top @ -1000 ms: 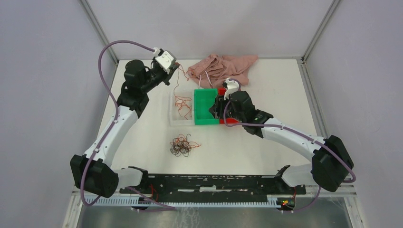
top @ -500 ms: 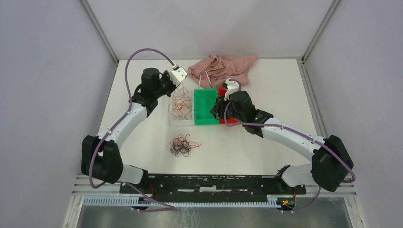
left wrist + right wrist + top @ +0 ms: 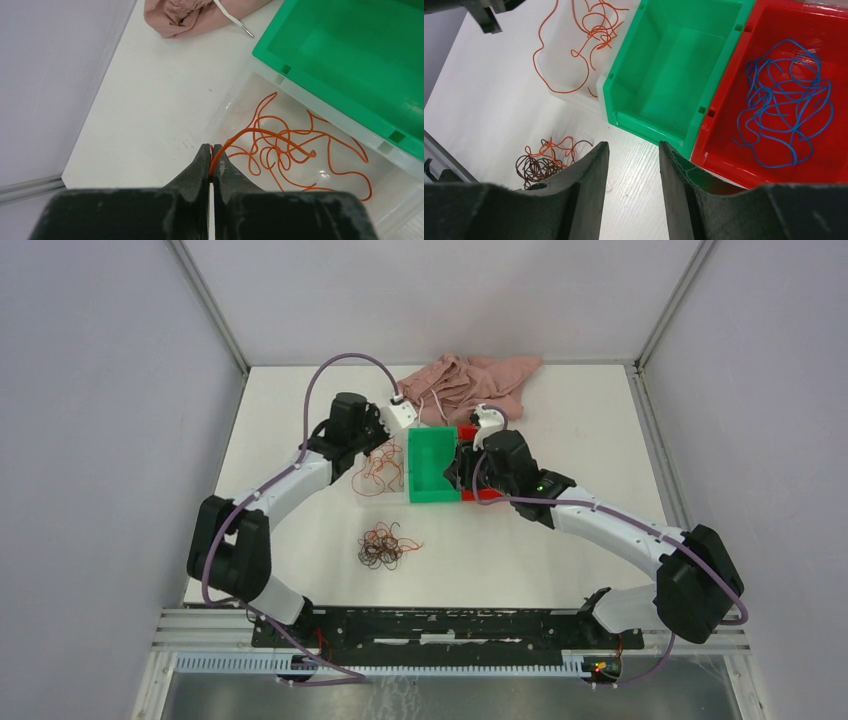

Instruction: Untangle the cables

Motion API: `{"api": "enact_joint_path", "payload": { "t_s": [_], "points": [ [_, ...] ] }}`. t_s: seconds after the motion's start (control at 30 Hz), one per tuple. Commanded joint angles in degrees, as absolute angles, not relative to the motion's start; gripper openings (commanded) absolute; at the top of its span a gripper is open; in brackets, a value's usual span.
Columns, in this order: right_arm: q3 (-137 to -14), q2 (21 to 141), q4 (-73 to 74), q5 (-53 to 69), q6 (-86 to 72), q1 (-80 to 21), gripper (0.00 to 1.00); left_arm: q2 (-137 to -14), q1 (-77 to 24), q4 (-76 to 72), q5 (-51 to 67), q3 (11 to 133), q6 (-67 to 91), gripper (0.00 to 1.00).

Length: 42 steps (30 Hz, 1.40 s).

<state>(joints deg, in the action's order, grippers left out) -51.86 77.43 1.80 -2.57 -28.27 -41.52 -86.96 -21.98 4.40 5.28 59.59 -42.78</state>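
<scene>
My left gripper (image 3: 210,148) is shut on an orange cable (image 3: 280,145) whose loops trail down into the clear bin (image 3: 235,97); in the top view the gripper (image 3: 395,430) hangs over that bin (image 3: 362,490). A tangle of brown and orange cables (image 3: 382,545) lies on the table in front of the bins; it also shows in the right wrist view (image 3: 544,157). Blue cables (image 3: 786,107) lie in the red bin (image 3: 824,170). My right gripper (image 3: 633,146) is open and empty above the green bin's (image 3: 674,65) near edge.
A pink cloth (image 3: 470,380) with a white cord lies at the back, behind the bins. The green bin (image 3: 432,462) stands between the clear and red bins (image 3: 486,494). The enclosure's walls and frame posts bound the table.
My left arm has swung right and down from the back left, carrying the orange cable, so the strand that hung stretched now piles into the clear bin. The right arm has not moved.
</scene>
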Motion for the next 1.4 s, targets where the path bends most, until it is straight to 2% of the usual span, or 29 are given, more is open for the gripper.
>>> {"api": "enact_joint_path", "payload": {
  "t_s": [0.0,0.3,0.8,1.0,1.03,1.27,1.37],
  "points": [
    [-54.68,75.48,0.76,-3.70,-28.52,-41.28,0.48,-91.54,-22.98,2.32,2.18,65.62,-41.74,0.03],
    [-53.25,73.24,1.40,-4.65,-28.39,-40.96,0.48,-98.20,-23.56,0.44,2.22,73.77,-33.93,0.03],
    [-52.55,72.61,2.60,-5.04,-29.51,-40.46,0.47,-97.00,-23.32,5.03,-1.30,64.97,-37.25,0.05],
    [-53.11,72.77,3.35,-4.91,-29.62,-40.36,0.47,-95.95,-21.80,11.49,4.21,69.93,-36.65,0.57],
    [-53.32,72.89,3.43,-4.73,-29.62,-40.27,0.48,-95.94,-21.26,13.86,6.66,71.28,-37.22,0.62],
    [-55.79,74.90,4.67,-2.74,-29.27,-40.02,0.48,-95.49,-15.78,29.95,18.75,78.65,-42.30,0.85],
    [-57.15,76.25,5.05,-1.44,-29.18,-39.91,0.48,-94.15,-14.20,33.27,22.57,79.26,-44.21,0.86]
  ]
}}
